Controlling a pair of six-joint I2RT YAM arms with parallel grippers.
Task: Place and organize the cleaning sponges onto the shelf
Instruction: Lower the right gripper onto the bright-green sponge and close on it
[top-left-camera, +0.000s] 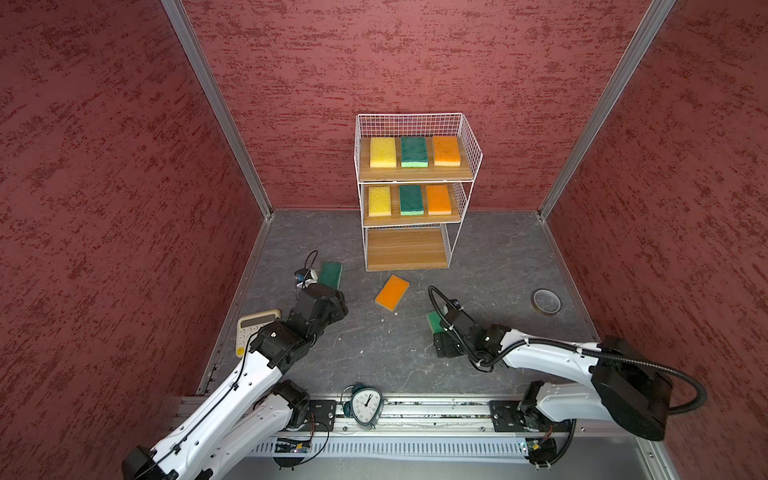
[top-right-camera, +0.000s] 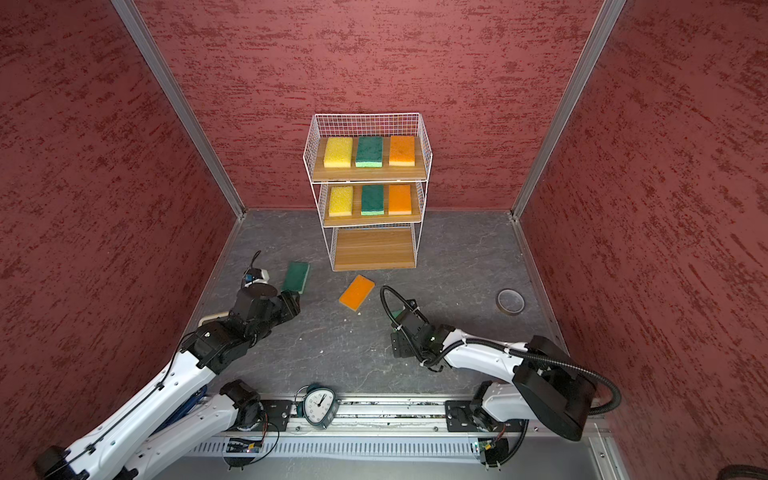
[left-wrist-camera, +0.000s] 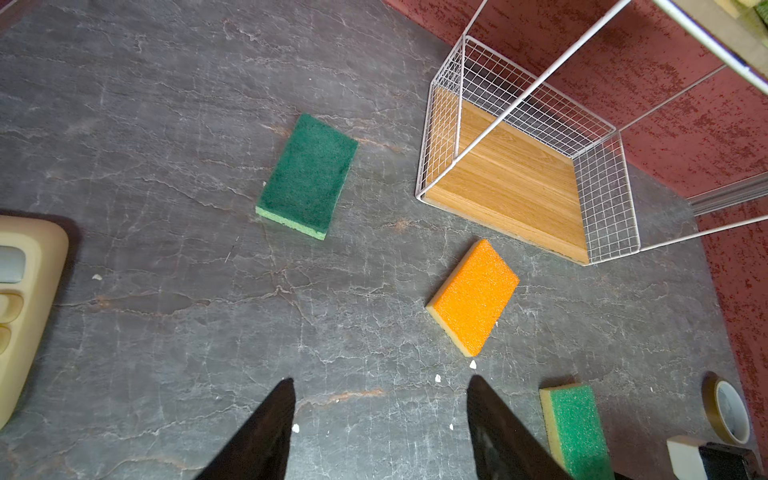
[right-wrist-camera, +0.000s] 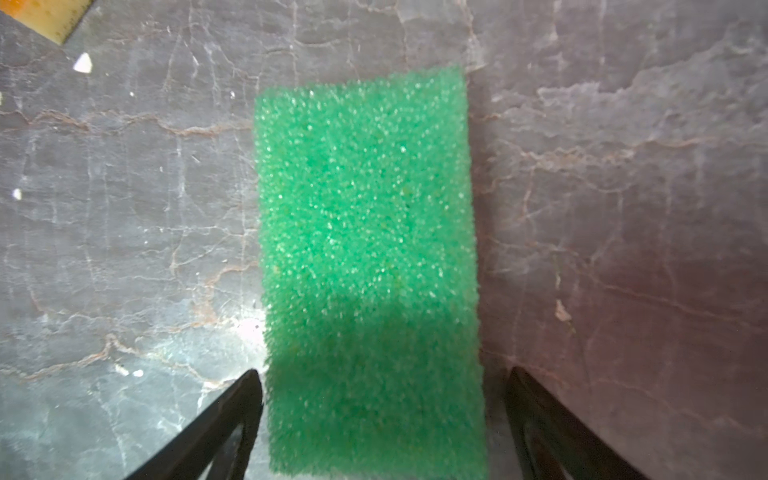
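Observation:
The shelf (top-left-camera: 407, 249) stands at the back wall. Its top tier holds a yellow (top-left-camera: 382, 152), a green (top-left-camera: 414, 152) and an orange sponge (top-left-camera: 446, 151); the middle tier holds the same three colours, and the bottom board is bare. On the floor lie a dark green sponge (left-wrist-camera: 309, 176), an orange sponge (left-wrist-camera: 473, 297) and a light green sponge (right-wrist-camera: 365, 228). My right gripper (right-wrist-camera: 384, 372) is open, its fingers on either side of the light green sponge's near end, with a gap at one finger. Short of the floor sponges, my left gripper (left-wrist-camera: 380, 380) hangs open and empty.
A cream calculator (top-left-camera: 253, 332) lies by the left arm at the floor's left edge. A tape roll (top-left-camera: 546, 301) sits at the right. An alarm clock (top-left-camera: 365, 405) stands on the front rail. Red walls close in three sides.

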